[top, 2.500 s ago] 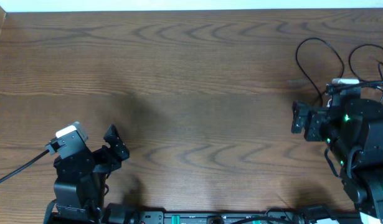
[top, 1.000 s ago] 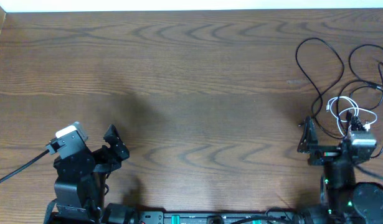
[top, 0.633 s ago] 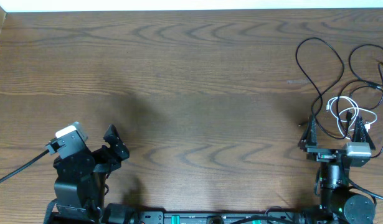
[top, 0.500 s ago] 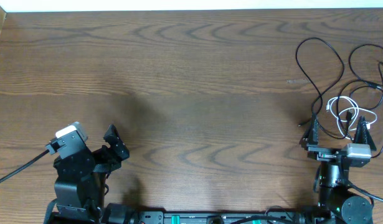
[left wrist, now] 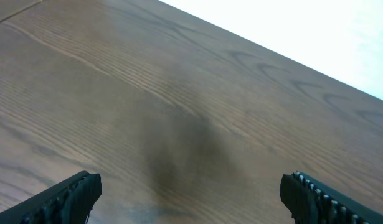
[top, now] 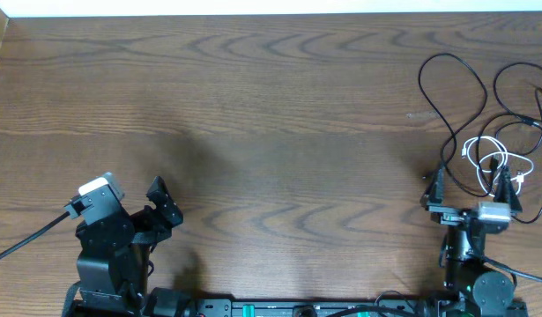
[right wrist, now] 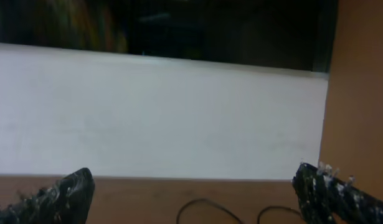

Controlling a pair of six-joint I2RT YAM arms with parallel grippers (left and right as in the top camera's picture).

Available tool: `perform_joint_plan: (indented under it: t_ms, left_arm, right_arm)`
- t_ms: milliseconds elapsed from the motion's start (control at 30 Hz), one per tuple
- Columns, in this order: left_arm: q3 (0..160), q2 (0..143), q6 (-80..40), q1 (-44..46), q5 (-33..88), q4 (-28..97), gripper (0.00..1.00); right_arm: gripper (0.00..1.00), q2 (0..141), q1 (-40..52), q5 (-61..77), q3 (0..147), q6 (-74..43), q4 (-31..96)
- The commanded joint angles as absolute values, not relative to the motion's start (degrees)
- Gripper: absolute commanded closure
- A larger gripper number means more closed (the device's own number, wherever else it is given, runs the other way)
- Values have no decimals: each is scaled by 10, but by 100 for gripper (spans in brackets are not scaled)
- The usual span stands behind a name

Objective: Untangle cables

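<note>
End effector R [top: 471, 189] spread nr cables [top: 482, 139]

Overhead faces straight down over the whole bench [top: 271, 106]. Left wrist angles down close at it; right wrist looks level beyond its far edge, sharing the cables [top: 469, 145] with overhead.

Cables [top: 482, 140] lie far right on the table [top: 271, 132], beyond the right pincer [top: 470, 187].

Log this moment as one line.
left gripper: open, empty | right gripper: open, empty, near cables | cables: tangled, none gripped
</note>
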State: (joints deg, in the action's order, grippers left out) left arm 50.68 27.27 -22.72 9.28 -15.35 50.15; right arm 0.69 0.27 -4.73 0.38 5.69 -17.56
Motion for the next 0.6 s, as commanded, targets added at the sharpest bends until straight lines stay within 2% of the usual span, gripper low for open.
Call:
perform_joint_plan:
  t_ms: [0,233,433,567]
  left_arm:
    - [505,273,-232,95,-160,502,3]
    - [505,273,-232,95,-160,502,3]
    - [505,273,-232,95,-160,506,3]
    - [505,273,-232,95,-160,506,3]
  right_arm:
    - [1,3,1,-36,3,74,-106]
    - [1,3,1,-30,3,36,45]
    - [1,3,0,-29,3,36,42]
    - [1,3,0,-74,3,-32,36]
